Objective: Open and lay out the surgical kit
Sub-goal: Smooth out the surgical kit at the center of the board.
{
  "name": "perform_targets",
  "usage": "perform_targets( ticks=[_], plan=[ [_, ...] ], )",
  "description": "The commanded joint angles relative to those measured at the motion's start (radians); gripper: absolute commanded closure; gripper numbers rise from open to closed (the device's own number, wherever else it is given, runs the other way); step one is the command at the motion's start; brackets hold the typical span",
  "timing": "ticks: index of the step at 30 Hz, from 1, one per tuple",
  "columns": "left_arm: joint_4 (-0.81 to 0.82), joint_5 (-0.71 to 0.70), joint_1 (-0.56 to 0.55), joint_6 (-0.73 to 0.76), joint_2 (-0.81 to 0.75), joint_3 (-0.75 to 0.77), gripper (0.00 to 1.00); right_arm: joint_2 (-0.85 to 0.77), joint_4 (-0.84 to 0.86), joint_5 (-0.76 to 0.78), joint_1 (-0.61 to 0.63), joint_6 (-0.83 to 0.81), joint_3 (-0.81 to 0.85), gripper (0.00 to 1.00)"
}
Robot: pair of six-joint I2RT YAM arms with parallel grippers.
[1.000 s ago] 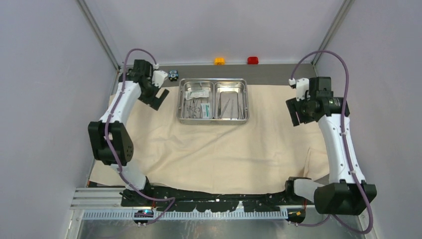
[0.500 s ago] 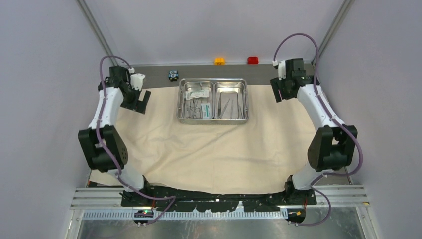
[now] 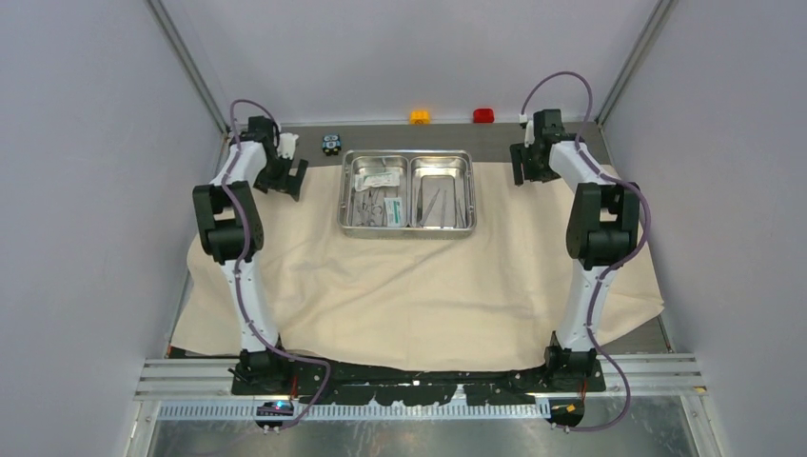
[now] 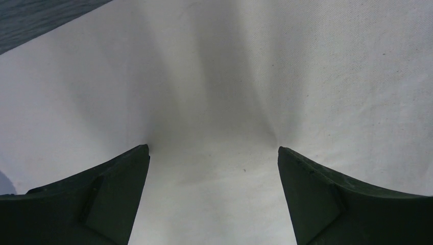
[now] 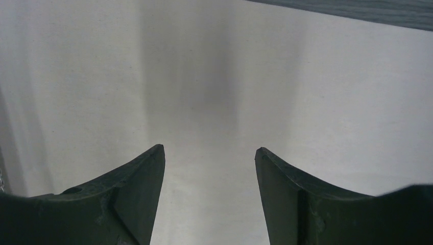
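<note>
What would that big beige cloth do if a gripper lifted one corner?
The beige cloth would probably sag and drape, not stay flat: soft creases show under the left gripper. It looks thin, so likely light. The steel tray resting on it would probably pin its far middle.

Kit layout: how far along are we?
Done: large beige cloth wrap looks spread flat under the shiny steel two-compartment tray. In hand: left gripper and right gripper, both open, over its far corners, gripping nothing. Left: slim metal instruments and small white packet sit inside the tray.
</note>
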Motion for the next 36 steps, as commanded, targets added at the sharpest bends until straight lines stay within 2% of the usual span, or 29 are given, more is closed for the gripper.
perform_targets(
  ticks=[1,5,9,19,31,36],
  plan=[
    [0.002,-0.012,-0.010,0.001,0.020,0.040,0.01,0.001,0.016,-0.134,0.004,0.060,0.046,0.29],
    [-0.019,0.028,-0.011,0.002,0.048,0.056,0.01,0.012,0.020,-0.229,0.004,0.100,0.045,0.28],
    [-0.036,0.063,-0.011,-0.023,0.051,0.067,0.01,0.028,0.026,-0.253,0.022,0.122,0.047,0.28],
    [0.039,0.254,-0.038,-0.117,-0.090,-0.057,0.04,0.110,0.027,-0.299,0.054,0.181,0.084,0.30],
    [0.054,0.329,-0.098,-0.157,-0.078,-0.114,0.07,0.164,0.026,-0.295,0.069,0.190,0.091,0.32],
    [0.064,0.325,-0.135,-0.165,-0.068,-0.139,0.10,0.177,0.023,-0.304,0.069,0.194,0.091,0.37]
  ],
)
